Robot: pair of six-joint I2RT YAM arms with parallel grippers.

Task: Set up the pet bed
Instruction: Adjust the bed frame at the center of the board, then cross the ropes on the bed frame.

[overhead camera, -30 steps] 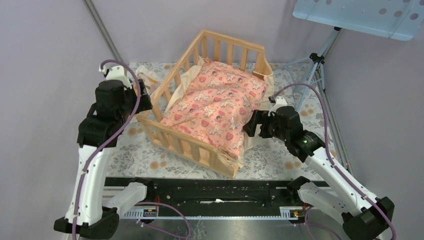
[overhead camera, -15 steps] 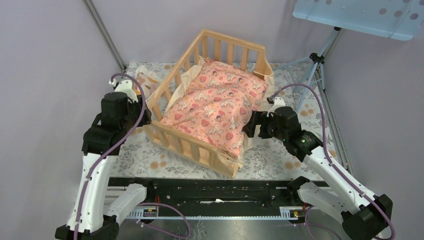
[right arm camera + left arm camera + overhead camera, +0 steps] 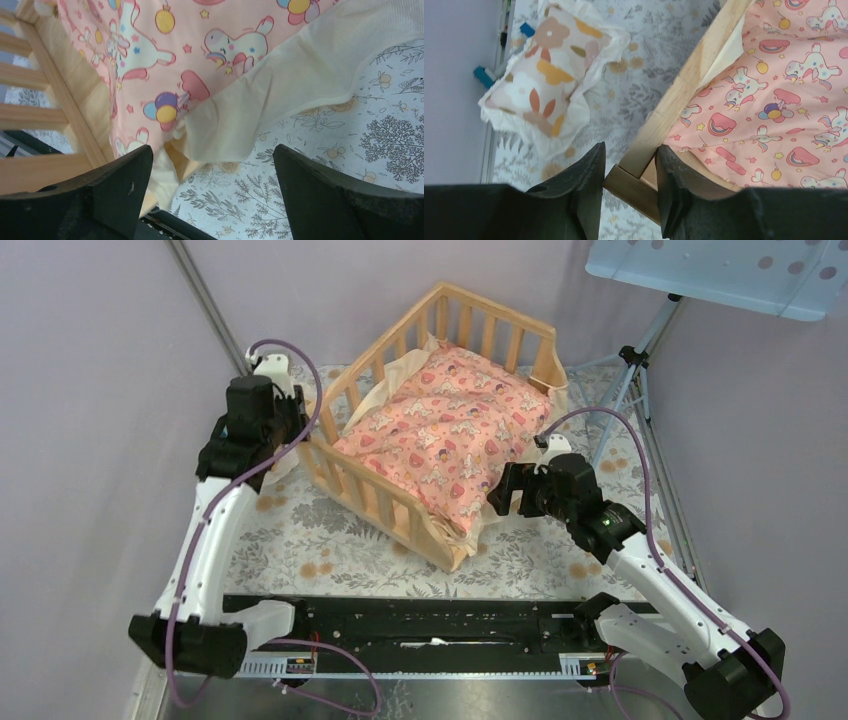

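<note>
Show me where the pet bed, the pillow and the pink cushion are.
pet bed (image 3: pixel 694 75): left wrist view, on its wooden side rail.
pillow (image 3: pixel 544 85): left wrist view, on its leaf-printed middle.
cushion (image 3: pixel 450 435): top view, on its pink middle.

No readable text, label, brand or number shows in any view.
</note>
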